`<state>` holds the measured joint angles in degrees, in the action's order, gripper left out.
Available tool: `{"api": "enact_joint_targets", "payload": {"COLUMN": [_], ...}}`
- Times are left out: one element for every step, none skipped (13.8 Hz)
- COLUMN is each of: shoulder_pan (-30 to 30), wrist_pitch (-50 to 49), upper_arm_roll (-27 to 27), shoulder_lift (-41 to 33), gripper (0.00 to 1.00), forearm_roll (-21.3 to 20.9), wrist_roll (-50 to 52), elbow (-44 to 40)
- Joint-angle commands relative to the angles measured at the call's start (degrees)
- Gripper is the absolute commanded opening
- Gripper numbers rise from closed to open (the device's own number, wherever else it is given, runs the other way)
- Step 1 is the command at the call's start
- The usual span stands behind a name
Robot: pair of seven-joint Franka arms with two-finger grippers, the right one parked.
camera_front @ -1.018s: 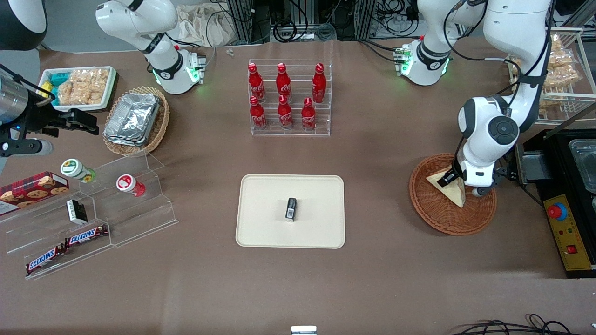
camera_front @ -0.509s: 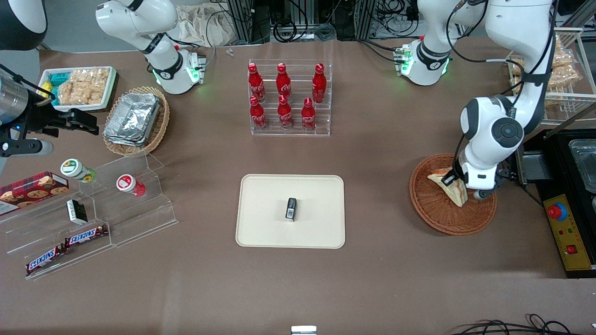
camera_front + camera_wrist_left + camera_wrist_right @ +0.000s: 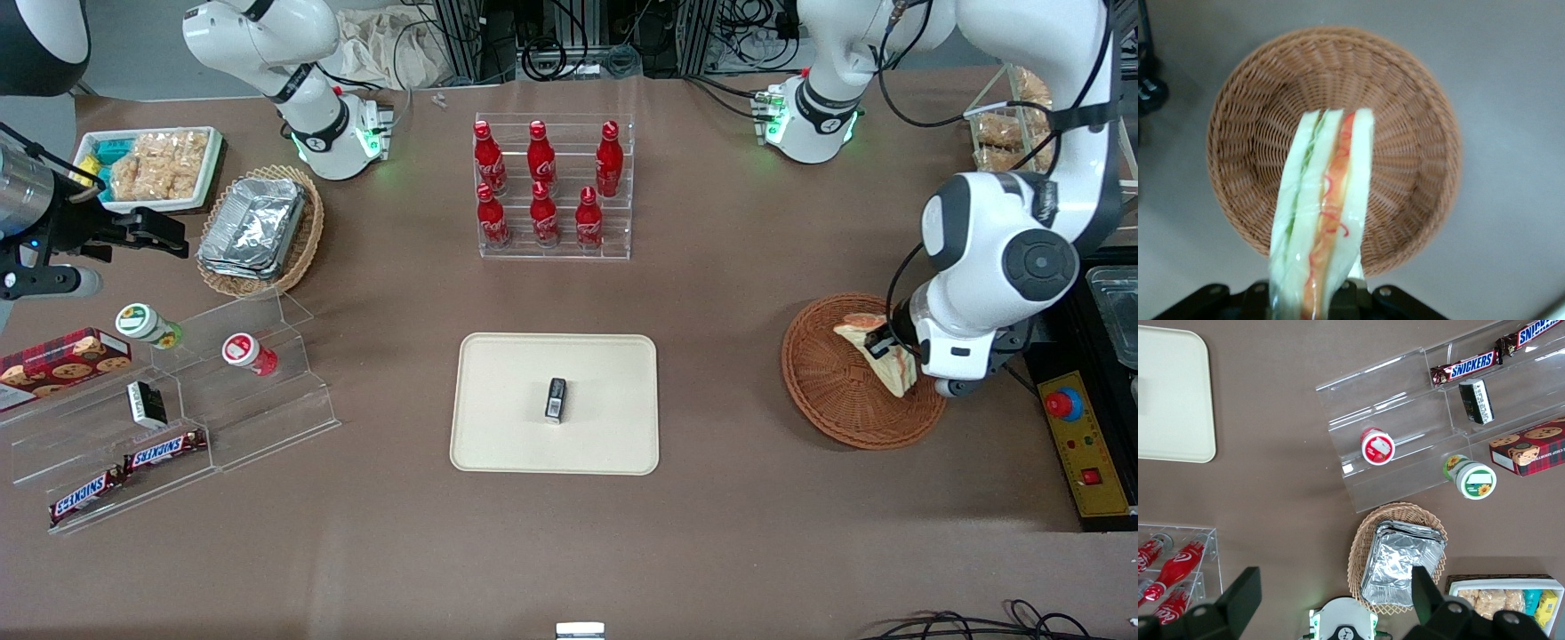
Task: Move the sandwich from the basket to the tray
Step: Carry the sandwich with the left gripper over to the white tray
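Observation:
My gripper hangs above the round reddish-brown wicker basket at the working arm's end of the table, shut on the sandwich. The wedge is lifted clear of the weave and tilted on edge. In the left wrist view the sandwich sticks out from between the fingers, its green, red and pink filling edge showing, with the empty basket below it. The cream tray lies flat at the middle of the table, well away toward the parked arm's end from the basket.
A small black box stands in the middle of the tray. A clear rack of red bottles stands farther from the camera than the tray. A black unit with a yellow panel and red button sits beside the basket.
The gripper has risen with the sandwich, lifting it off the basket floor and tipping it on edge. The arm's wrist has moved up and toward the table's end.

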<state>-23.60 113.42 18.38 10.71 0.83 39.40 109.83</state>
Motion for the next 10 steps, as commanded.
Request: {"api": "enact_joint_targets", "payload": {"shoulder_pan": [-3.10,-3.98,-4.60,-4.70,-4.70,-4.70,-4.78,-4.70,-4.78,-4.78], "wrist_pitch": [-9.50,-13.10,-16.26,-18.47,-19.02,-18.76,-18.32,-17.19,-14.39,-10.27], "upper_arm_roll": [-2.11,-3.51,-5.70,-8.34,-10.80,-12.91,-15.02,-16.87,-18.37,-19.69], "shoulder_lift": [2.82,4.31,6.24,8.00,9.32,10.12,10.91,12.31,14.58,17.39], "gripper": [0.02,0.02,0.02,0.01,0.00,0.00,0.00,0.00,0.00,0.00], "forearm_roll": [-0.13,-0.13,-0.13,-0.13,-0.22,-0.22,-0.13,0.04,0.04,0.04], "wrist_roll": [-0.12,-0.29,-0.29,-0.29,-0.38,-0.46,-0.81,-0.82,-0.82,-0.82], "elbow": [-11.27,-15.66,-20.05,-23.84,-26.14,-26.94,-27.04,-27.47,-27.65,-28.09]}}
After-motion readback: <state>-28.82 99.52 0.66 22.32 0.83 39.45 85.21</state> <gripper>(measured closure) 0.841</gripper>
